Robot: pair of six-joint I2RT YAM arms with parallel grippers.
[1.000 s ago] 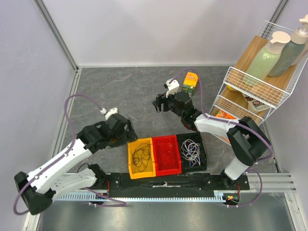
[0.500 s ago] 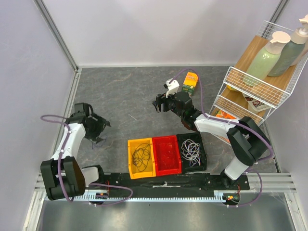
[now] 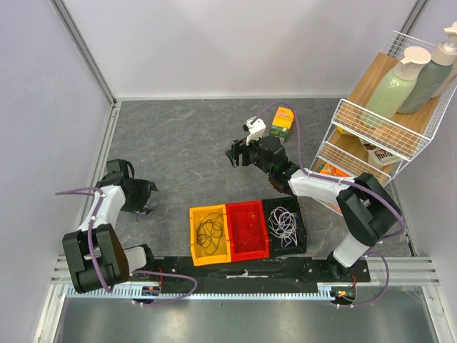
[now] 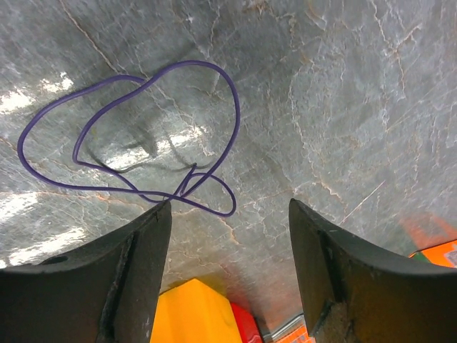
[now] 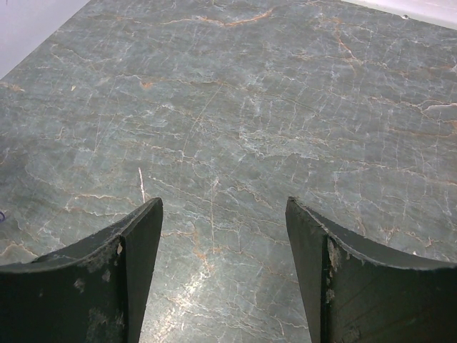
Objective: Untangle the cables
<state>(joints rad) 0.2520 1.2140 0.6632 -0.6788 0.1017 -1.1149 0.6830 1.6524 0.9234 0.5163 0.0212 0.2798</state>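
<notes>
Grey, marble-veined desk (image 3: 200, 136) fills the floor of a white-walled cell. At its left side the left gripper (image 3: 146, 196) hangs low over the surface. In the left wrist view its jaws stand wide apart with nothing between them. Just beyond the fingertips a purple cable (image 4: 184, 187) lies flat on the desk in loose loops that cross one another, touching neither finger.

Near the middle of the desk the right gripper (image 3: 234, 153) hovers, jaws spread wide over bare stone and holding nothing.

Three bins sit side by side at the near edge. The yellow bin (image 3: 194, 214) on the left holds coiled black cables (image 3: 209, 230). What lies in the red bin (image 3: 246, 207) in the middle is hard to make out. The black bin (image 3: 301, 229) on the right holds white cables (image 3: 283, 221).

A small orange and green carton (image 3: 283, 121) stands upright just behind the right gripper. A white wire rack (image 3: 371, 132) at the far right carries three pump bottles (image 3: 393, 86) on its top shelf.
</notes>
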